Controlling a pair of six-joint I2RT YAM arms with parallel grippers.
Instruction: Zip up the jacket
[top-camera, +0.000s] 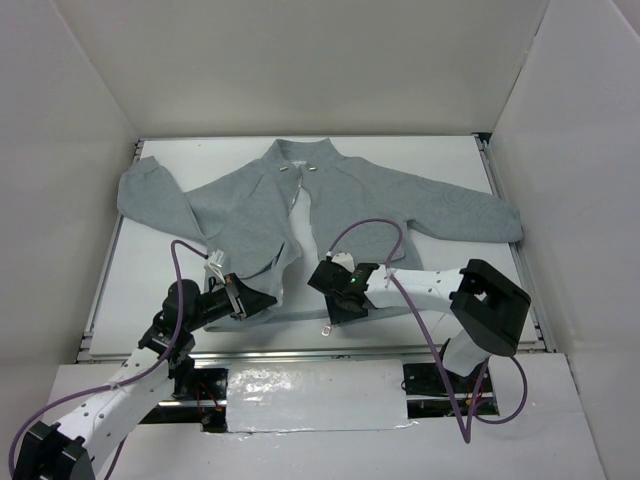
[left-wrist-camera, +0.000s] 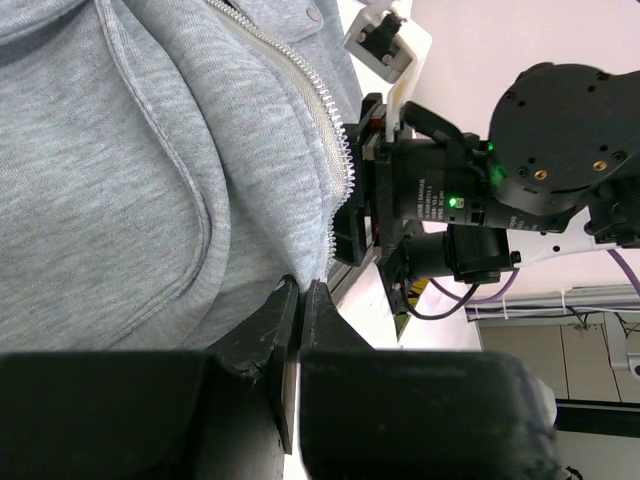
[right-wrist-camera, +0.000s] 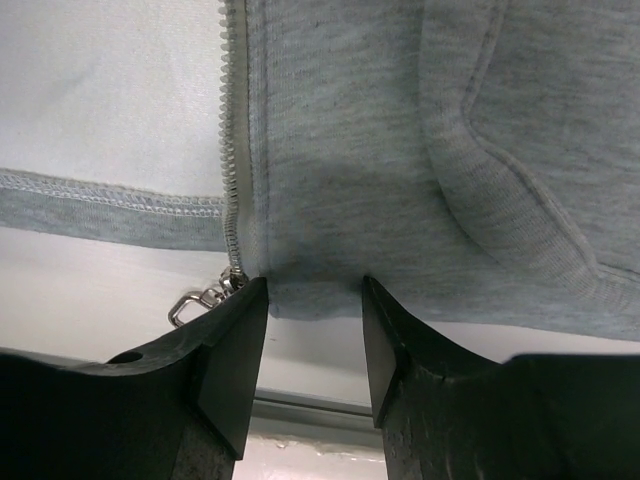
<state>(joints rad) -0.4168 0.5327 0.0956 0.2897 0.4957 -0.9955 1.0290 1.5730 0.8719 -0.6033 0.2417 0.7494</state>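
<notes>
**At the hem, both arms are lining up the loose zip ends**

Across the middle of the counter the jacket is lying face up. Its collar is pointing to 12 o'clock and its hem to 6 o'clock, and its front is gaping open below the collar. At about 7 o'clock of the garment the left gripper is pressing its fingers together on the bottom corner of one front panel, just where that panel's zipper teeth are ending. At about 6 o'clock the right gripper is holding its fingers apart, straddling the other panel's hem without clamping it. The metal pull is dangling just outside the finger at 9 o'clock in the right wrist view.

Judging from this, the work is sitting at the first step: getting the two zip ends to meet. Nothing is being zipped yet. The next move is calling for the right fingers to close on the hem beside the pull, steadying it. The left arm would be carrying its corner toward 3 o'clock so the ends are meeting squarely. Soft fleece is likely to be buckling under a careless push, so a taut, level approach is mattering.

Counting: one jacket, two sleeves, two flap pockets (one showing in each wrist view), two rows of teeth, one pull and two grippers.
</notes>
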